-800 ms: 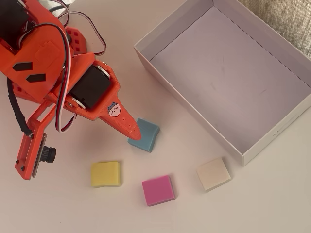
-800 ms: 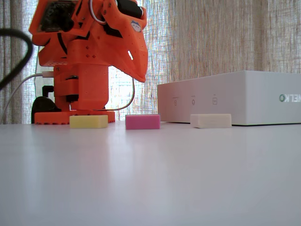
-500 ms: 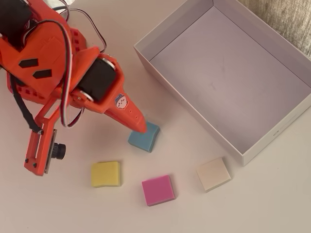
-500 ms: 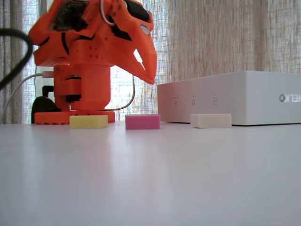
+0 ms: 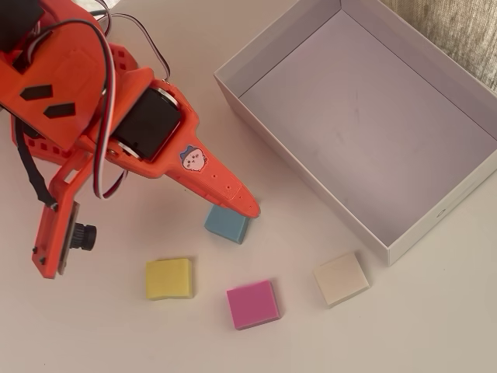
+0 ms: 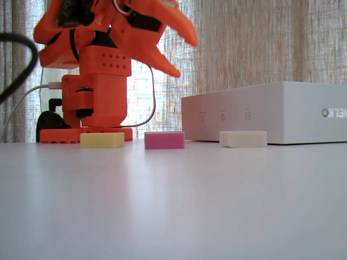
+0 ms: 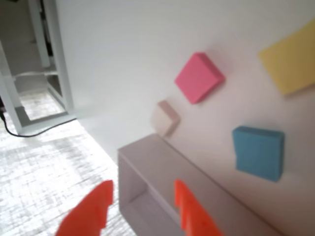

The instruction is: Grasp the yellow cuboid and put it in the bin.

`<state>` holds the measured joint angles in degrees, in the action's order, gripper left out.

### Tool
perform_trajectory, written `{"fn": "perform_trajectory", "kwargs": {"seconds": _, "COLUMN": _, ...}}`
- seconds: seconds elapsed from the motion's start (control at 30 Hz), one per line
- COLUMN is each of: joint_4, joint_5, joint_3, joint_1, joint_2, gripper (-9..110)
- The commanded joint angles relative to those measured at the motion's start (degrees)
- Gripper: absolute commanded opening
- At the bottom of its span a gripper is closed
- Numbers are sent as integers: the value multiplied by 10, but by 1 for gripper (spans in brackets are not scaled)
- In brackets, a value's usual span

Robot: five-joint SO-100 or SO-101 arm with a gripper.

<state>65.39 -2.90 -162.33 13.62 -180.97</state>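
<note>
The yellow cuboid point(image 5: 169, 278) lies flat on the white table, left of a pink block point(image 5: 252, 304). In the fixed view the yellow cuboid point(image 6: 102, 140) sits in front of the arm's base. My orange gripper point(image 6: 184, 54) hangs high above the table, open and empty, its jaws spread apart. From overhead the gripper point(image 5: 245, 206) is over a blue block point(image 5: 227, 224), above and to the right of the yellow cuboid. The bin point(image 5: 233, 81), a white box with a lilac floor, is at the upper right. In the wrist view the yellow cuboid point(image 7: 290, 64) is at the top right edge.
A cream block point(image 5: 340, 278) lies just outside the bin's near wall. The arm's base point(image 6: 92, 108) stands behind the yellow block. The wrist view shows the fingers point(image 7: 88, 211) low in frame over the bin's corner point(image 7: 162, 162), with the blue block point(image 7: 259, 151) and pink block point(image 7: 198, 77).
In the fixed view the gripper has swung up and to the right from a downward-pointing pose, and its jaws have spread apart. The blocks have not moved.
</note>
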Motion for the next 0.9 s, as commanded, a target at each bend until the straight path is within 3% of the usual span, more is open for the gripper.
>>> {"fn": "perform_trajectory", "kwargs": {"seconds": 0.0, "joint_4": -11, "joint_5": -69, "joint_3": 99, "joint_1": 12, "joint_2": 83, "gripper": 17}}
{"fn": "perform_trajectory", "kwargs": {"seconds": 0.13, "joint_4": 33, "joint_5": -156, "joint_3": 235, "joint_1": 22, "joint_2": 213, "gripper": 17}}
{"fn": "perform_trajectory", "kwargs": {"seconds": 0.43, "joint_4": 177, "joint_5": -253, "joint_3": 452, "joint_1": -17, "joint_2": 486, "gripper": 17}}
{"fn": "perform_trajectory", "kwargs": {"seconds": 0.87, "joint_4": 196, "joint_5": -261, "joint_3": 427, "joint_1": -159, "joint_2": 608, "gripper": 23}}
